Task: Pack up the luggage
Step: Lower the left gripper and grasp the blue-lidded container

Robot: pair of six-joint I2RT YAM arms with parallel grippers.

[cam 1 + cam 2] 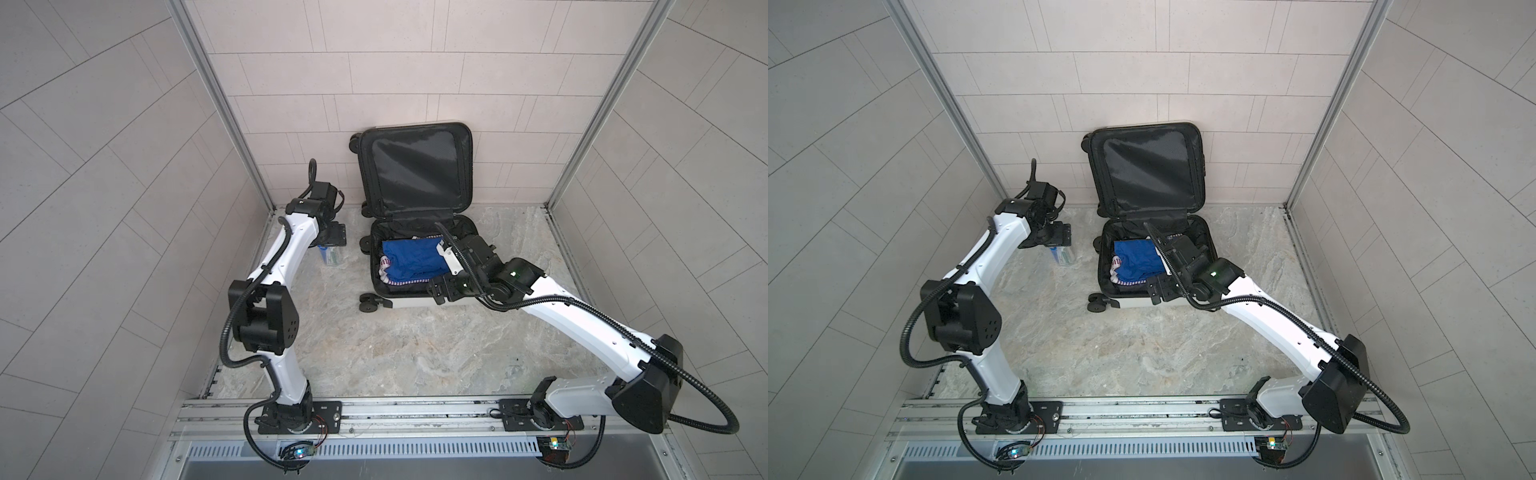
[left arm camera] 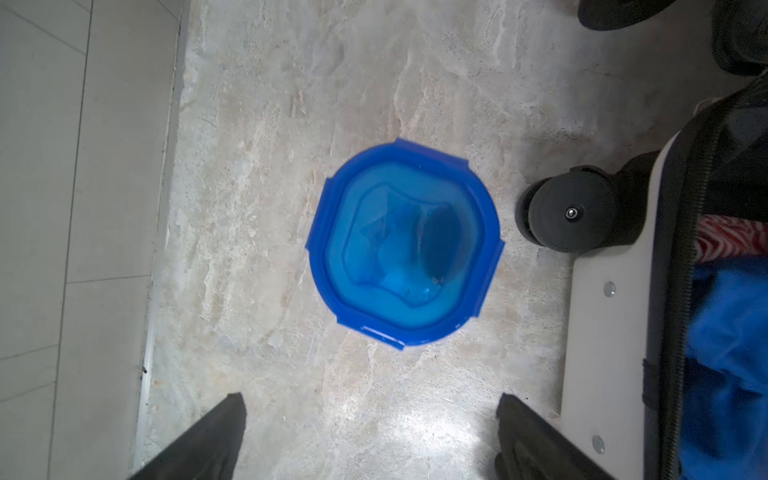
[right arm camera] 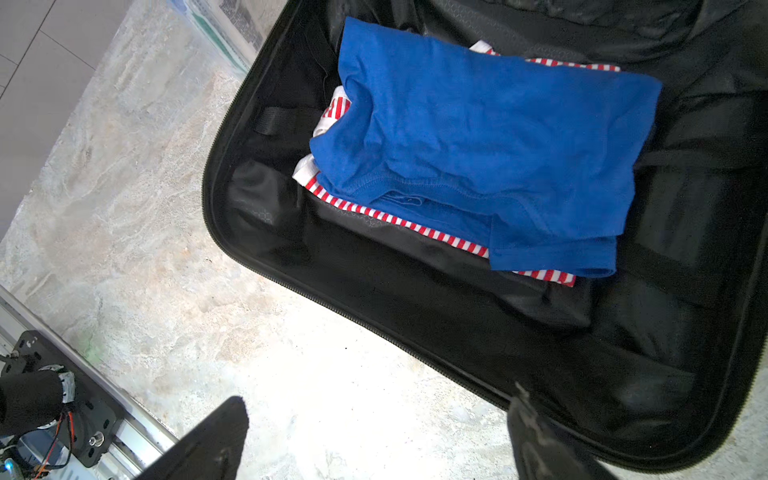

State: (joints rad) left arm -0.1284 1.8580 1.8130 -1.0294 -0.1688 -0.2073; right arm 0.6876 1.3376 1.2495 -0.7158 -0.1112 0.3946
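Right end effector (image 3: 376,399) spread wide, empty, over luggage (image 3: 374,270) near rim

A pale beige tiled back wall (image 1: 374,83) is closing the far side in both top views, with grey tiled side walls (image 1: 104,166) slanting in on either side. Silver aluminium corner posts (image 1: 224,108) are framing the joins. A marbled beige stone-patterned surface (image 1: 415,345) is lying below, catching soft white glare. A silver aluminium rail (image 1: 415,409) and a slotted grey grille (image 1: 415,449) are edging its near side.
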